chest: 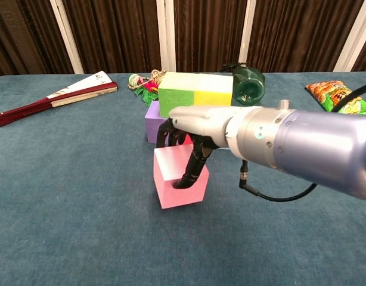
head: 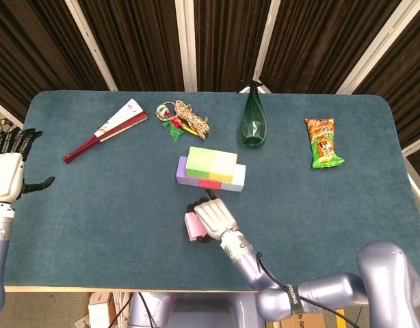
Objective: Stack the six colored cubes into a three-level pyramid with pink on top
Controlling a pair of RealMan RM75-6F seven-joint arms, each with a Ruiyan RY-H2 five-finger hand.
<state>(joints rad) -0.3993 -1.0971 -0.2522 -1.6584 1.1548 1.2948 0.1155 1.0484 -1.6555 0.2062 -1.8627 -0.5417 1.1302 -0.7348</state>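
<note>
My right hand (head: 211, 217) (chest: 198, 134) grips the pink cube (head: 191, 226) (chest: 177, 186) from above, with the dark thumb (chest: 192, 170) down its front face, just in front of the stack. The stack has a purple cube (head: 182, 174) (chest: 152, 122), a red cube (head: 210, 183) and a pale blue cube (head: 239, 179) (chest: 238, 111) in the bottom row. A green cube (head: 199, 160) (chest: 176, 102) and a yellow cube (head: 224, 166) (chest: 213, 101) sit on top. My left hand (head: 6, 174) hovers open at the table's far left edge, holding nothing.
At the back left of the table (head: 94, 205) lies a folded fan (head: 104, 128) (chest: 58, 95), with a rope bundle (head: 182, 119) to its right. A green bottle (head: 254, 119) (chest: 248, 83) lies behind the stack, and a snack bag (head: 323, 142) (chest: 341, 98) lies to the right.
</note>
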